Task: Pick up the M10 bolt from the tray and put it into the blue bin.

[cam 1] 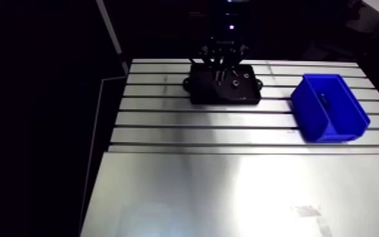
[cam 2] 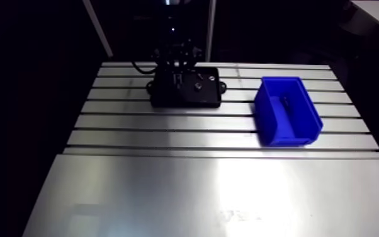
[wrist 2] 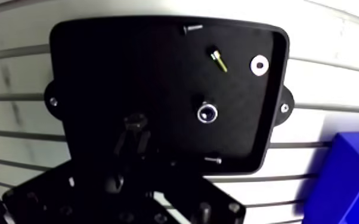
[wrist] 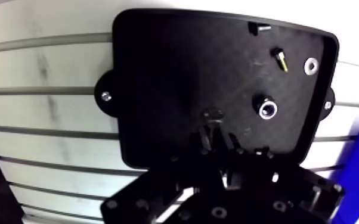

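bare table (cam 1: 230,189) btwn tray (cam 1: 225,98) & blue bin (cam 1: 306,115), bin walls raised, top open

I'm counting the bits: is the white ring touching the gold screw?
Apart. The wrist view shows bare black tray between the white ring and the gold screw.

Robot lab or workshop bench; slotted metal table (cam 1: 230,135); black parts tray (wrist: 158,71) under the gripper (wrist: 214,128); a small screw (wrist 2: 218,61) and a washer (wrist 2: 258,65) ahead of it; blue storage bin (cam 1: 327,107) off to one side.
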`<action>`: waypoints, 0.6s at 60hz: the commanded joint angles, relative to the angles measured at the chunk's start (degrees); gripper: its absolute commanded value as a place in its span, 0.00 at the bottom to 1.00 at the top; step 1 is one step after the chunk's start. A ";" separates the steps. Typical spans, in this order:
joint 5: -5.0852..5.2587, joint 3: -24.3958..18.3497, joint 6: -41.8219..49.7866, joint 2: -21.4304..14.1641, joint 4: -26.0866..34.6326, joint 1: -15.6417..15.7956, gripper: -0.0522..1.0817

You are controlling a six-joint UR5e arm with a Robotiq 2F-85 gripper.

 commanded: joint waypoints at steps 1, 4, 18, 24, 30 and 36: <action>-0.16 -1.08 -0.05 -2.55 0.48 0.01 0.99; -0.23 -1.34 -0.05 -2.97 0.72 0.01 0.99; -0.17 -2.37 -2.76 -7.15 4.55 -1.01 0.99; -0.40 -2.05 -6.59 -9.86 5.97 -1.89 0.99; -0.41 -2.02 -8.72 -12.08 7.35 -2.90 0.99; -0.34 -1.85 -11.38 -13.92 8.61 -4.14 0.99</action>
